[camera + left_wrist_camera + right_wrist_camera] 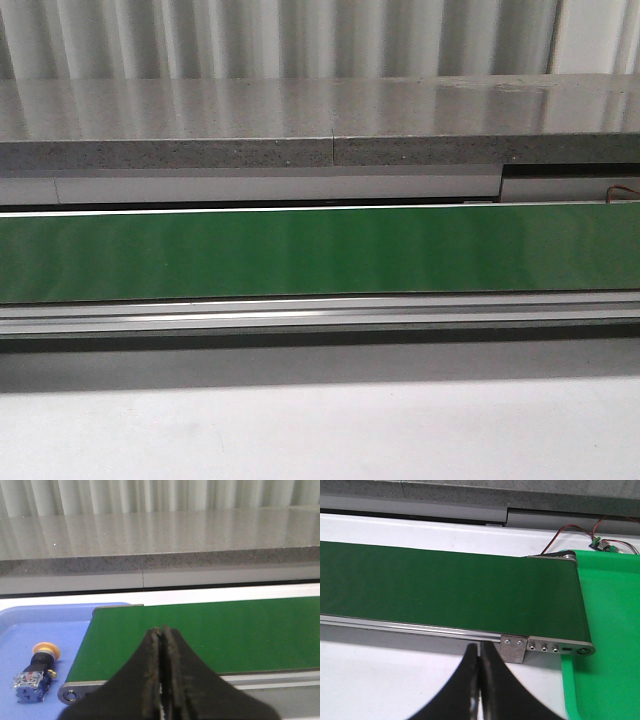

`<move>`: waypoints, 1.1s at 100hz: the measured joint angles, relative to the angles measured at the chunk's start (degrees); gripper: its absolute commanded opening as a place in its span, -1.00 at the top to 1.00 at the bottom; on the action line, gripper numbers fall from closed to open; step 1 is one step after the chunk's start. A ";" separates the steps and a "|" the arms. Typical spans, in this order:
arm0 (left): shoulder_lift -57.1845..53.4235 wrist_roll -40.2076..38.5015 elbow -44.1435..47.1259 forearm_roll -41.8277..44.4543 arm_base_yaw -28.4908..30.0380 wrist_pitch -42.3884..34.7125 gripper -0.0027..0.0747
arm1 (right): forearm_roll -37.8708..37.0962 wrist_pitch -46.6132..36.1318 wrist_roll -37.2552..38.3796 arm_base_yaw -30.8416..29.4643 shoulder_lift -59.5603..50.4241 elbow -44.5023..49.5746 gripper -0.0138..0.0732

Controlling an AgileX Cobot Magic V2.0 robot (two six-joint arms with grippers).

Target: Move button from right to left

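Front view: green belt (320,252) runs left to right across the whole frame, w/ a silver rail (320,312) along its near edge and a grey speckled stone ledge (300,125) behind it. White table (320,430) in front. No arms or grippers visible in this view.

Left gripper (161,672): black fingers pressed together, only a thin slit between them, nothing held. It hangs over the near edge of the belt (200,637), close to the belt's left end.

The button (36,674) lies on its side in a blue tray (30,625) just past the left end of the belt, apart from the belt's end roller (70,694). Yellow cap points away from the camera, black collar behind it, blue-and-clear block at the near end. It's left of the left gripper, not touching it.

Right gripper (479,685): fingers closed tip to tip, nothing between them. It sits over the white table on the near side of the belt (450,592), near the belt's right end, beside a small metal bracket (514,649) on the rail. A green tray (610,630) sits past the right end of the belt. At the far right, red and black wires (570,530) lead to a small circuit board (602,544) by the tray's far edge.
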 measured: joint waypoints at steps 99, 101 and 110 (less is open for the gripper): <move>0.00 -0.10 0.00 -0.10 0.00 -0.91 0.98 | 0.00 0.00 0.00 0.00 -0.13 0.00 0.84; 0.00 -0.10 0.00 -0.10 0.00 -0.91 0.98 | 0.00 0.00 0.00 0.00 -0.13 0.00 0.84; 0.00 -0.10 0.00 -0.10 0.00 -0.91 0.98 | 0.00 0.00 0.00 0.00 -0.13 0.00 0.84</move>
